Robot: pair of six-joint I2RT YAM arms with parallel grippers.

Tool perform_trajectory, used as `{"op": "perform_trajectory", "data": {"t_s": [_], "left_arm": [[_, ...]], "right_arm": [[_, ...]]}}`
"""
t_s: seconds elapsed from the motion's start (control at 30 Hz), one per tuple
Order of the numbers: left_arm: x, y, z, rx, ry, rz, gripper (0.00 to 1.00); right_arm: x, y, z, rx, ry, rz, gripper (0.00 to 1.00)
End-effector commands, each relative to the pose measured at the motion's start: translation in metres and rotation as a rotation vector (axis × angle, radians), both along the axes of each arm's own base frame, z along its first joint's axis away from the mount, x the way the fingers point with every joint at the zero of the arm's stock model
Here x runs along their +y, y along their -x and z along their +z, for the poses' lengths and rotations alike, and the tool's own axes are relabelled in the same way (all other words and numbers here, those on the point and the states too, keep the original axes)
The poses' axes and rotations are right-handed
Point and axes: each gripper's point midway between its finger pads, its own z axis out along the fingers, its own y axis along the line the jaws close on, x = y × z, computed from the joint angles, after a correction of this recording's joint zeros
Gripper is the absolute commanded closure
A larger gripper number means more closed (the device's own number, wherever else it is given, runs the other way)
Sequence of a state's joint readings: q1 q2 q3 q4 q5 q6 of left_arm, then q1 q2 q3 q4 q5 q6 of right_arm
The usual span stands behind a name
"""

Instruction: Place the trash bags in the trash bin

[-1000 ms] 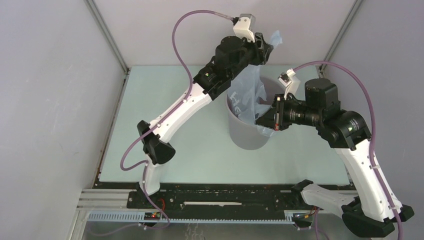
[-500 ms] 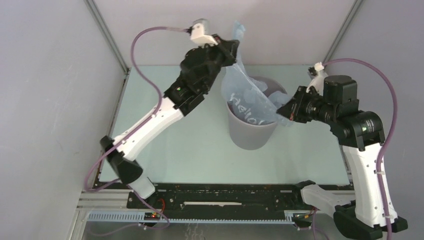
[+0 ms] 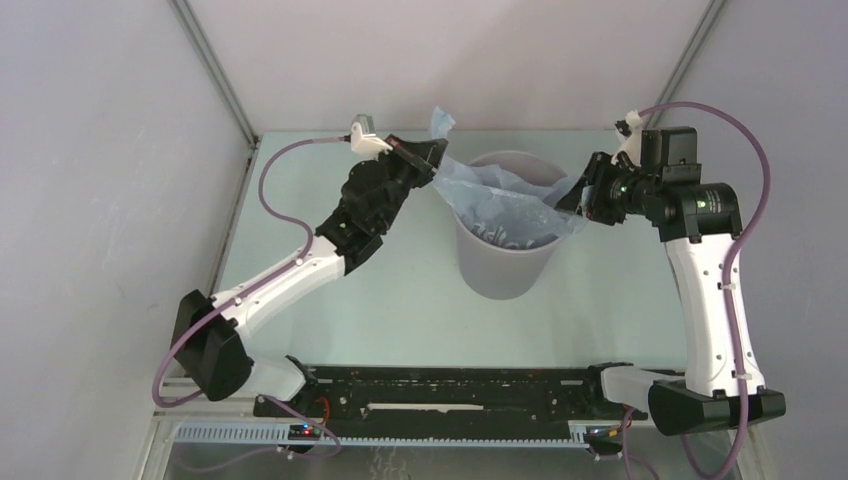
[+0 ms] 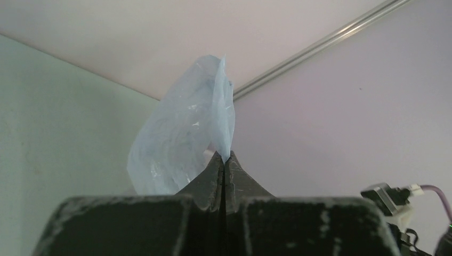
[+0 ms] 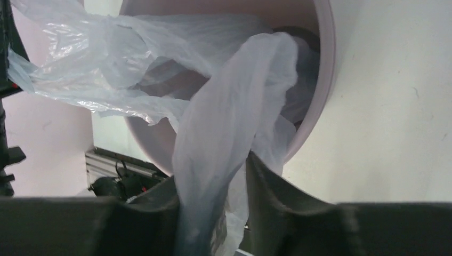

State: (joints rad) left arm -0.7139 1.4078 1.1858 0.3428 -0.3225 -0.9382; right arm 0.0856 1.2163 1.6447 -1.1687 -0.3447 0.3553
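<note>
Top external view: the trash bag (image 3: 505,205) is hanging stretched across the mouth of the trash bin (image 3: 500,275), its middle sagging inside and its ends outside the rim. The left gripper (image 3: 430,157) is pinching one corner, jaws pressed together on the film. The right gripper (image 3: 580,195) is opening around a bunched fold beside the opposite rim. Insertion is under way. In my judgement, the next move calls for bringing both ends down into the bin.

The trash bag (image 3: 505,200), stretched between my left pincer (image 3: 437,153) and my right pincer (image 3: 573,199), covers most of the trash bin (image 3: 500,275) mouth and bars the way down. The table (image 3: 350,330) on the bin's near side lies open for passing.
</note>
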Motion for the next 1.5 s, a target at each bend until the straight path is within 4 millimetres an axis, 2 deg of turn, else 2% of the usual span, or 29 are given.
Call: {"op": "perform_trajectory", "data": {"t_s": [0.0,0.1,0.2,0.3,0.43,0.57,0.67,0.8,0.87,1.0,1.1,1.17,1.2,1.37,1.47], "left_arm": [[0.010,0.030,0.039,-0.095,0.142,-0.065,1.00],[0.011,0.039,0.037,-0.104,0.122,-0.096,1.00],[0.007,0.051,0.033,-0.118,0.121,-0.150,1.00],[0.005,0.060,0.026,-0.122,0.115,-0.191,0.99],[0.003,0.066,0.011,-0.107,0.104,-0.217,0.97],[0.002,0.071,0.001,-0.093,0.096,-0.235,0.93],[0.003,0.075,-0.009,-0.051,0.032,-0.241,0.86],[0.012,0.083,-0.027,0.045,-0.107,-0.239,0.68],[0.016,0.087,-0.032,0.082,-0.157,-0.240,0.64],[0.021,0.091,-0.044,0.153,-0.240,-0.242,0.73],[0.013,0.088,-0.035,0.144,-0.239,-0.266,0.80],[0.004,0.082,-0.026,0.119,-0.242,-0.278,0.85],[0.000,0.077,-0.021,0.104,-0.256,-0.282,0.88],[-0.023,0.051,-0.006,0.020,-0.299,-0.288,0.99],[-0.035,0.046,-0.002,-0.061,-0.327,-0.289,1.00]], "right_arm": [[0.007,0.015,0.017,-0.054,-0.037,0.058,0.50],[0.001,0.019,0.016,-0.044,-0.021,0.027,0.35],[-0.008,0.019,0.009,-0.017,0.020,-0.008,0.27],[-0.018,0.017,0.003,0.000,0.075,-0.034,0.24],[-0.026,0.012,0.004,-0.017,0.123,-0.054,0.22],[-0.024,0.009,0.003,-0.005,0.107,-0.061,0.23],[-0.019,0.014,0.003,-0.001,0.089,-0.055,0.25],[-0.014,0.025,0.004,-0.017,0.060,-0.054,0.31],[-0.012,0.029,0.000,-0.011,0.059,-0.052,0.32],[-0.012,0.030,0.000,-0.029,0.057,-0.050,0.51],[-0.016,0.026,0.006,-0.049,0.050,-0.071,0.64],[-0.016,0.022,0.008,-0.056,0.026,-0.079,0.78],[-0.015,0.019,0.008,-0.060,0.018,-0.082,0.82],[-0.018,0.009,-0.001,-0.063,0.028,-0.095,0.85],[-0.020,0.008,-0.010,-0.063,0.048,-0.094,0.85]]}}
